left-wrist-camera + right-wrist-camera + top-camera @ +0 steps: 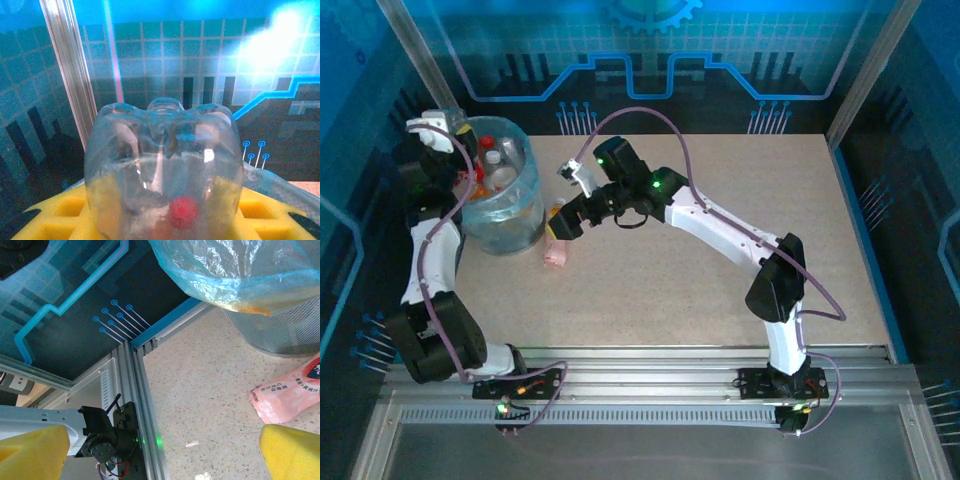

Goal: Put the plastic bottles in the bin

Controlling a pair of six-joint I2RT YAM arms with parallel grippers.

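The grey bin (505, 225), lined with a pale blue bag (235, 270), stands at the table's far left and holds several plastic bottles (492, 160). My left gripper (440, 130) hangs over the bin's left rim, shut on a clear plastic bottle (160, 170). That bottle's base faces the camera, a red cap shows through it, and the yellow pads (45, 220) press its sides. My right gripper (563, 222) is high beside the bin's right side, open, with bare table between its yellow pads (30, 452). A crushed pink-labelled bottle (287, 392) lies on the table below it (557, 252).
The bin's mesh wall (280, 330) stands close to the right gripper. The table's front edge runs along an aluminium rail (145, 405), and the left arm's base (105, 440) sits beyond it. Speckled tabletop (720, 300) stretches to the right of the bin.
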